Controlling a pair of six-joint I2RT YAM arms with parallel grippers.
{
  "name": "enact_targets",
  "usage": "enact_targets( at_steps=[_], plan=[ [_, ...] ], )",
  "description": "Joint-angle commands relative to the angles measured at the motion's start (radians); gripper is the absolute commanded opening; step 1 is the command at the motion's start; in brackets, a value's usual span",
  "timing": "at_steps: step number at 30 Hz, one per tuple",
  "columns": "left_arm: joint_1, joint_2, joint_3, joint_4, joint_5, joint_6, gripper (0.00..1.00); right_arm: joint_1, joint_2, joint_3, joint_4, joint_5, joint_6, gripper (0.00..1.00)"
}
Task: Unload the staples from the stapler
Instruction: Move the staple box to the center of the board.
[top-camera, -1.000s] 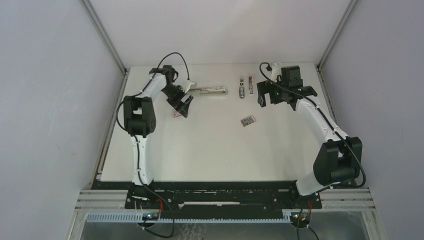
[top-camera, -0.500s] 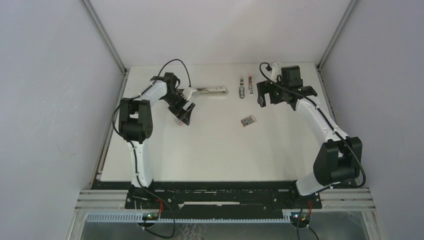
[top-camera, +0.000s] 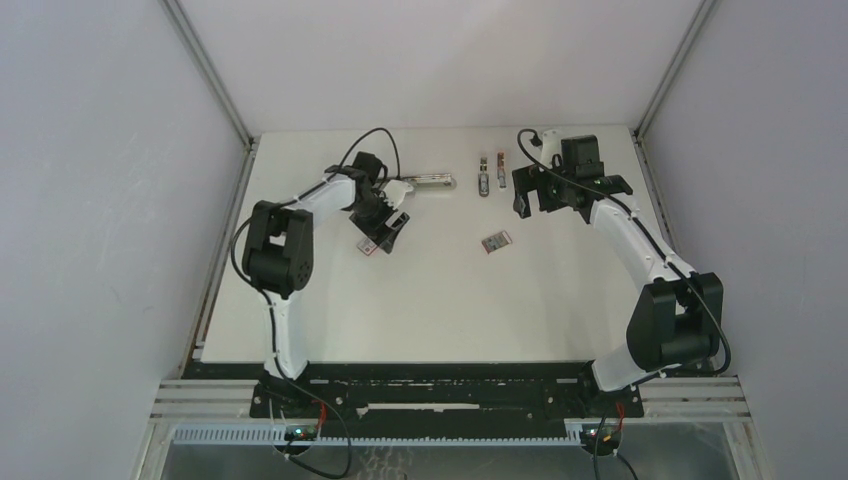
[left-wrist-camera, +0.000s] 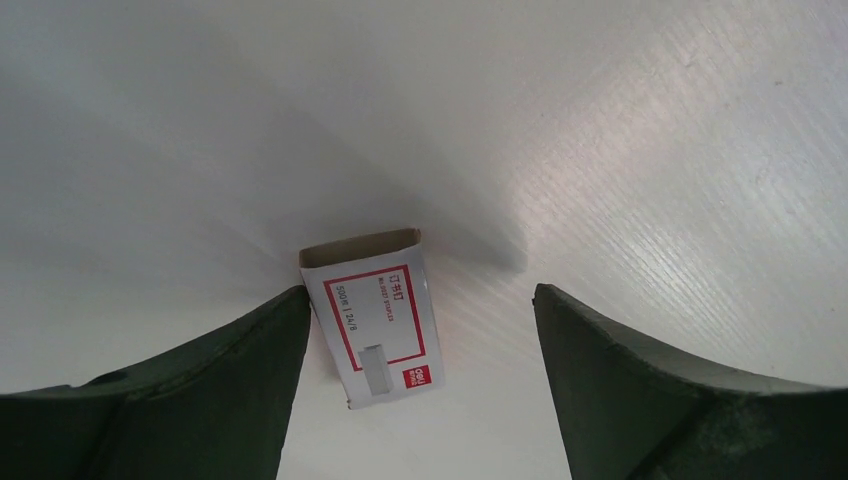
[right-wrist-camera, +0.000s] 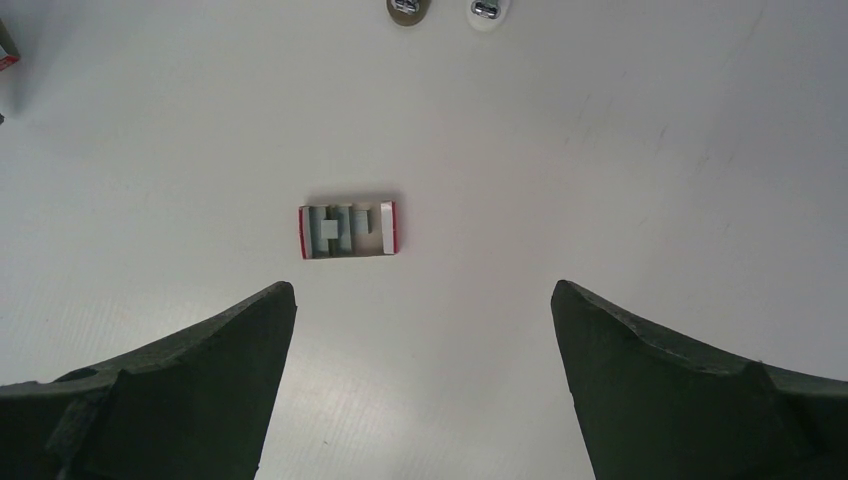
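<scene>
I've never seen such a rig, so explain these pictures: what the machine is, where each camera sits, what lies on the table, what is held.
Two robot arms are bolted at the table's near edge. One picture looks down from above; the other two come from a camera on each wrist. On the table lie a stapler, two small clip-like pieces, a little open tray of grey strips and a red-and-white box sleeve. The sleeve lies between the fingers of the left end effector; the right end effector hangs near the tray. Both are open and hold nothing.
</scene>
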Motion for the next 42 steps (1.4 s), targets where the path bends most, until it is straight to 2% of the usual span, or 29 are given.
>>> enact_targets(
  at_steps=[1,8,14,17,22,25,28,34,42],
  plan=[
    [-0.026,-0.033,-0.046,0.070,-0.073,-0.057,0.86,-0.001,-0.010,0.008,0.037,-0.017,-0.002,0.99],
    [-0.062,-0.083,-0.128,0.101,-0.068,-0.039,0.73,-0.002,0.021,0.008,0.034,-0.019,0.015,0.97],
    [-0.069,-0.123,-0.182,0.112,-0.049,-0.016,0.55,-0.001,0.086,0.008,0.022,-0.042,0.035,0.95],
    [-0.070,-0.149,-0.212,0.111,-0.029,0.006,0.55,-0.001,0.114,0.008,0.016,-0.040,0.039,0.95],
    [-0.070,-0.196,-0.256,0.095,-0.025,0.064,0.63,-0.001,0.154,0.008,0.013,-0.047,0.046,0.94],
    [-0.068,-0.212,-0.269,0.080,-0.025,0.097,0.64,0.003,0.165,0.008,0.012,-0.050,0.048,0.94],
    [-0.068,-0.208,-0.274,0.068,-0.025,0.118,0.62,0.004,0.165,0.008,0.013,-0.048,0.047,0.93],
    [-0.068,-0.178,-0.262,0.072,-0.018,0.117,0.46,0.003,0.174,0.008,0.013,-0.045,0.051,0.92],
    [-0.106,-0.187,-0.229,0.071,0.043,0.083,0.48,-0.006,0.221,0.015,0.021,-0.032,0.074,0.91]
  ],
)
